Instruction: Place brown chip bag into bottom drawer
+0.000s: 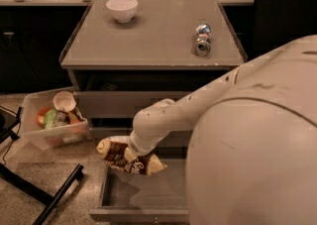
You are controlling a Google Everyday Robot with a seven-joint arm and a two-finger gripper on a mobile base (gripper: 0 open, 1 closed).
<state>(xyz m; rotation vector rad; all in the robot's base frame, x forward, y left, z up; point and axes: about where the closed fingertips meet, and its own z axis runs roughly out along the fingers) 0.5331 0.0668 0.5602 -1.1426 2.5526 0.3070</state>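
Although the robot's pale body [257, 144] fills the right foreground and covers the right side of the cabinet, the arm [168, 117] can be followed from it, reaching left and down in front of the drawer fronts. At its end the gripper [131, 150] hangs over the open bottom drawer [138, 214]. Its fingers are pinched on the brown chip bag [143, 165], though the crumpled foil hides their tips, so how deep the grip goes is hard to judge. The bag lies roughly level in the air above the rear left of the drawer, its left end jutting past the drawer's left wall, its white script facing the camera. Whether it touches the tray floor cannot be told. The drawer is pulled well out; its right portion is lost behind the robot's body and its front is cut by the lower edge of the view. Above, the cabinet top [158, 45] carries a white bowl [122, 8] at the back left and a crushed can [202, 40] on its side to the right, well apart. Left of the cabinet a clear plastic bin [54, 135] sits on the speckled floor, holding mixed items too muddled to name. Black stand legs [44, 196] cross the lower left corner.
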